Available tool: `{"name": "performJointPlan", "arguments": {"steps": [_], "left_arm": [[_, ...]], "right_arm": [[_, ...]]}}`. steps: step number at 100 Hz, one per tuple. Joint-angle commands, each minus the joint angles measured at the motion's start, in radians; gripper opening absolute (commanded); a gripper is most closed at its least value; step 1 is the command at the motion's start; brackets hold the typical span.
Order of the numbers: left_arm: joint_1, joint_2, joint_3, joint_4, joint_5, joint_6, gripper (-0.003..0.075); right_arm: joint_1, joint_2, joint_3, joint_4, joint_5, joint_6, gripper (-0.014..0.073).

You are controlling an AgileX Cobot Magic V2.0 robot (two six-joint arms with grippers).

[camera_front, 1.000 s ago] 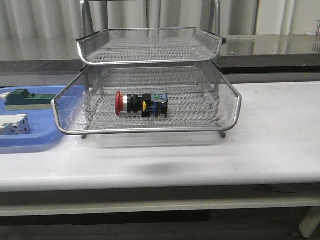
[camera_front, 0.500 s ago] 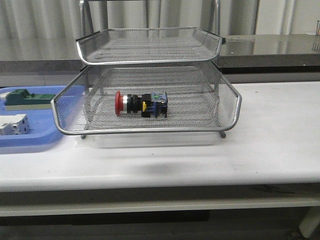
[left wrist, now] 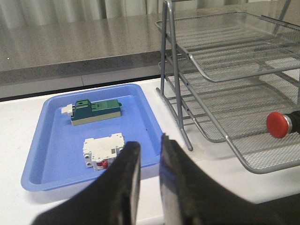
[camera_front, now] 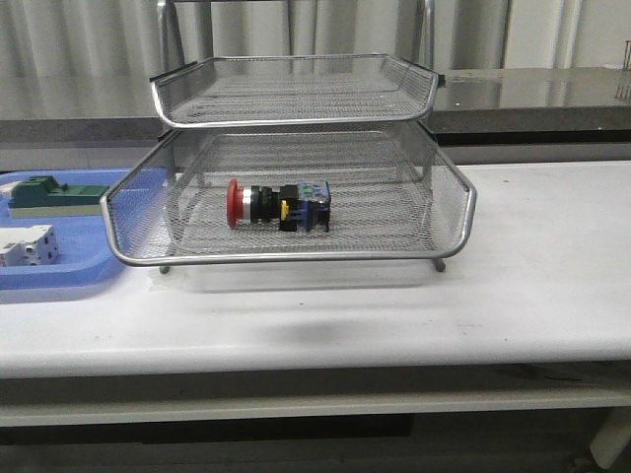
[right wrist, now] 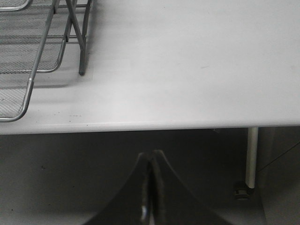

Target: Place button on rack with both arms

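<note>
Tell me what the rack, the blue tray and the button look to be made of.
Rack: metal, going by its fine see-through silver mesh and shiny chrome-like rims.
Blue tray: probably plastic, with its uniform smooth blue surface and rounded moulded rim.
Button: likely plastic, with a glossy red head, a black body and a thin bright, possibly metal ring behind the head.

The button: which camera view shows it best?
The front view: the whole button lies on its side in the rack's lower tray. The left wrist view shows only its red head at the edge. The right wrist view misses it.
</note>
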Motion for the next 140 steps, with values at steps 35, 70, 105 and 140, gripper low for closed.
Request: {"name": "performJointPlan", "arguments": {"steps": [35, 70, 105, 140], "left_arm": [[0.003, 0.007, -0.030, -0.019, -0.073, -0.007, 0.0004], [0.003, 0.007, -0.030, -0.019, -0.073, -0.007, 0.0004], [0.003, 0.007, -0.030, -0.019, -0.073, -0.007, 0.0004], [0.003, 0.007, -0.030, -0.019, -0.073, -0.007, 0.0004]], "right_arm": [[-0.001, 0.002, -0.036, -0.021, -0.067, -0.003, -0.0071], [-0.001, 0.006, -0.036, 0.016, -0.095, -0.003, -0.0071], [0.024, 0.226, -0.036, 0.290, -0.136, -0.106, -0.0071], [0.187, 0.561, -0.065, 0.425, -0.255, -0.193, -0.0071]]}}
